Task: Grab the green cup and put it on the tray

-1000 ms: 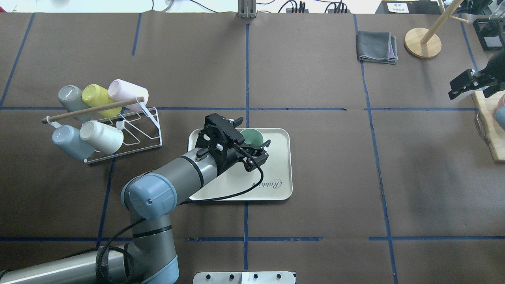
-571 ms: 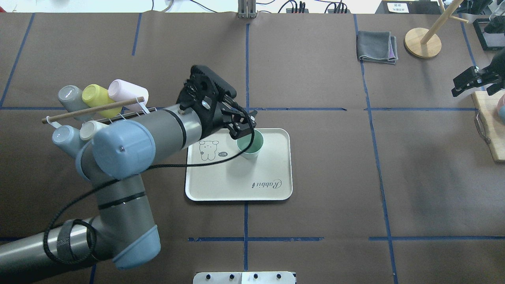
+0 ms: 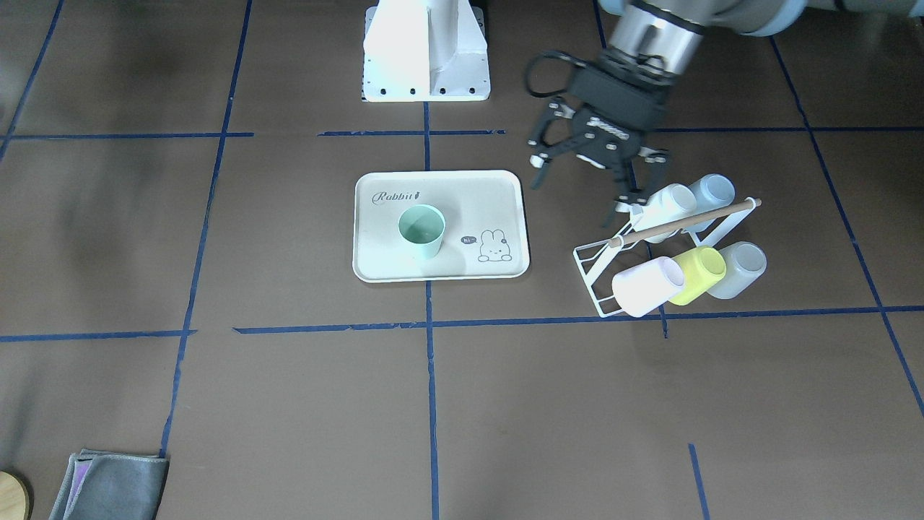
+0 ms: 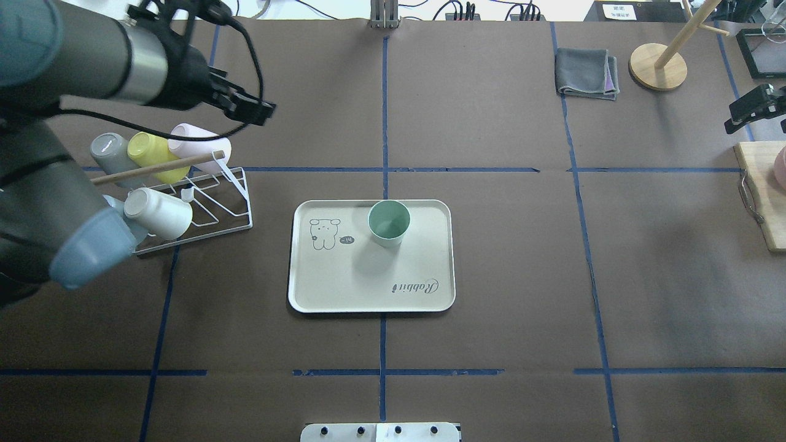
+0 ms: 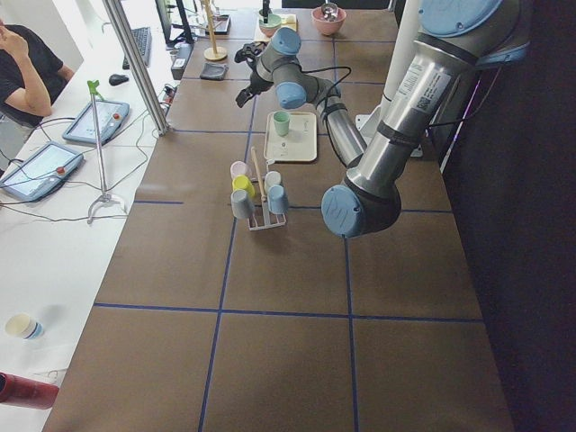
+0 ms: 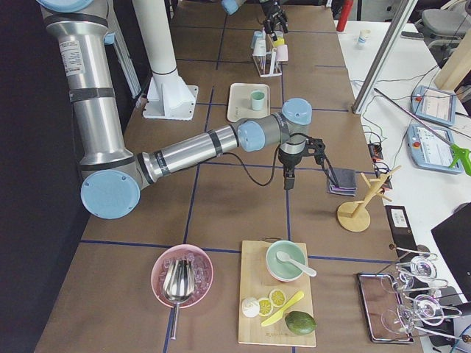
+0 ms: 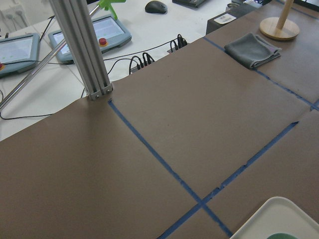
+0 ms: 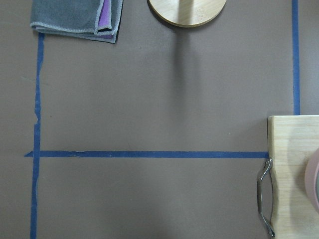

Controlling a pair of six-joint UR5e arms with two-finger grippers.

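Left gripper (image 3: 583, 179) is hanging wide open and holding nothing at the upper right of the front view, near the white cup rack (image 3: 596, 269), while the green cup (image 3: 421, 230) is standing upright on the tray (image 3: 505, 189) mid-frame, so it is probably best pulling away slowly without bumping either.

The cup (image 4: 389, 221) stands alone on the tray (image 4: 368, 276), bare tray all round it. The rack (image 4: 184, 196) sits well apart on the robot's left, the left gripper (image 3: 581, 184) near it.
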